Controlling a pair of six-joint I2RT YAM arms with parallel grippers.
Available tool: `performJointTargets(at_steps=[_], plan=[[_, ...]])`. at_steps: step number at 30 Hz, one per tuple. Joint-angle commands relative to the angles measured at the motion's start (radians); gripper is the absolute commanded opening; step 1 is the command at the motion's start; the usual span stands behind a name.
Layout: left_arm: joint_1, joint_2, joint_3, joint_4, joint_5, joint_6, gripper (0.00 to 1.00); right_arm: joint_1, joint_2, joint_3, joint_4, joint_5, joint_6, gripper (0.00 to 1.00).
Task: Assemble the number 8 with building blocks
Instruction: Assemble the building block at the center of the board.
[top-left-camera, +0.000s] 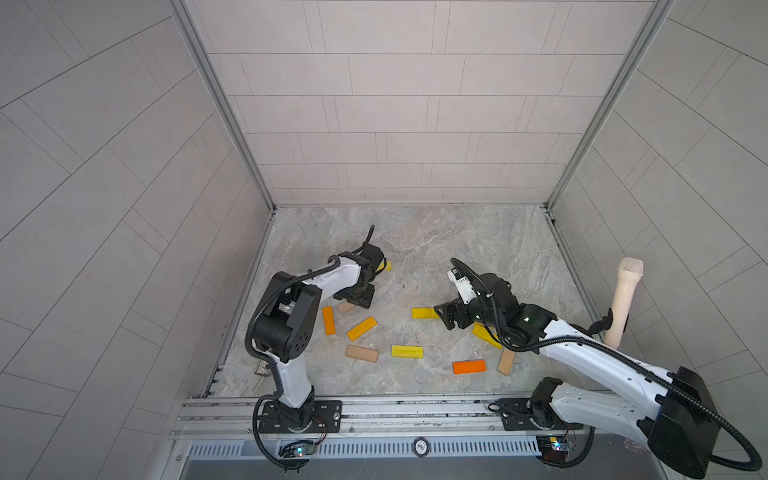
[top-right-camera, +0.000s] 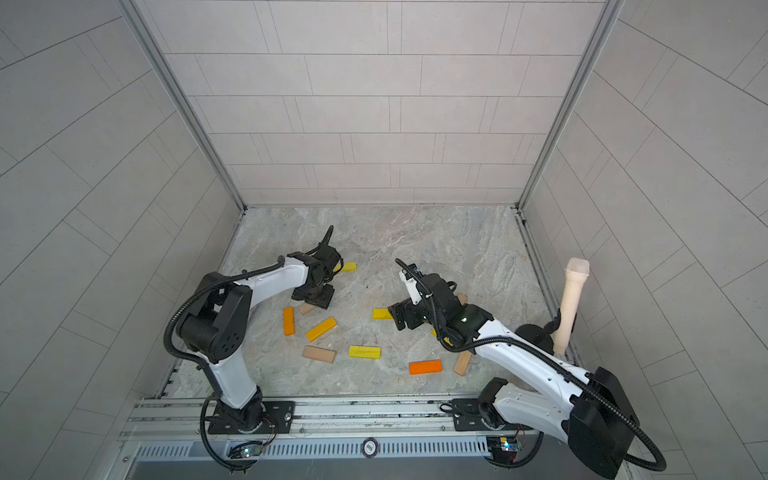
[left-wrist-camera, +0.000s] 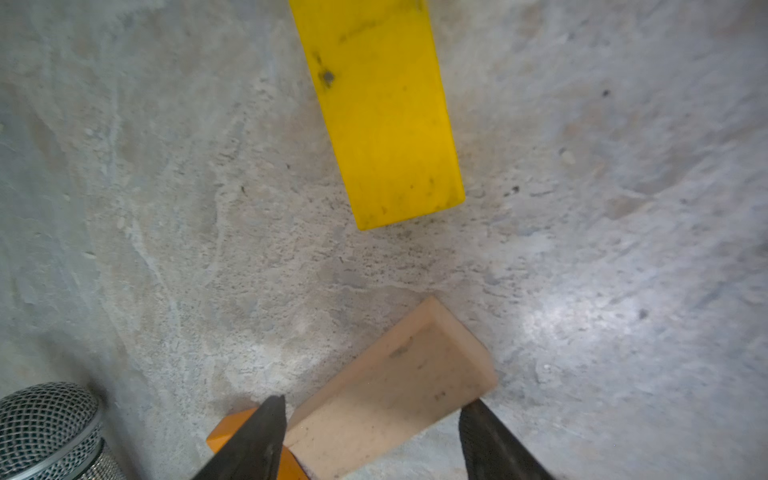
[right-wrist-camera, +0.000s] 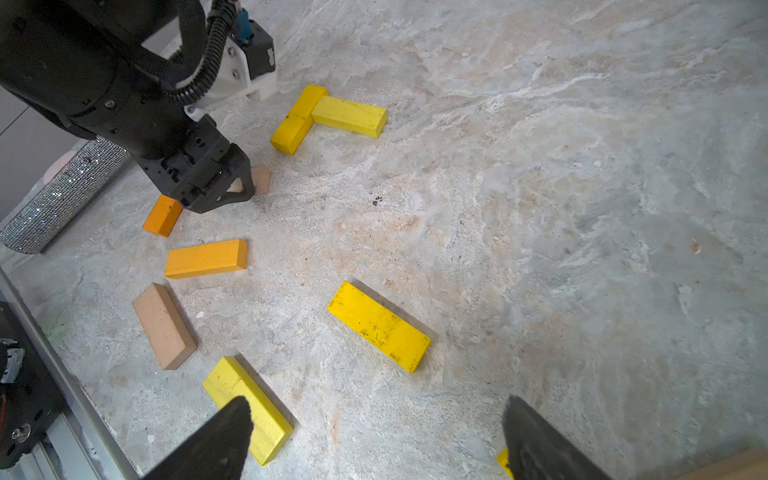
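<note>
Your left gripper (left-wrist-camera: 372, 409) straddles a tan block (left-wrist-camera: 395, 382) on the floor (left-wrist-camera: 166, 208); whether it pinches, you cannot tell. Your right gripper (right-wrist-camera: 376, 405) hangs wide apart, empty. The building blocks (top-left-camera: 407, 351) lie scattered; two yellow blocks (right-wrist-camera: 348, 116) touch in an L. The round badge (top-left-camera: 421, 446) on the rail (top-left-camera: 415, 409) is unreadable.

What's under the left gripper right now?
A plain tan wooden bar, between the fingers of the left gripper, beside an orange wooden bar. The fingers hide whether the bars touch; grip unclear.
</note>
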Motion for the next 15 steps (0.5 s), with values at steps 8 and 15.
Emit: performJointTargets(at_steps=[8,15], plan=[[0.004,0.061,0.044,-0.061,0.067,0.06,0.63,0.005,-0.025,-0.026,0.005,0.025,0.005,0.96],[0.003,0.074,0.047,-0.071,0.144,0.098,0.49,0.005,-0.026,-0.031,0.011,0.027,0.008,0.96]])
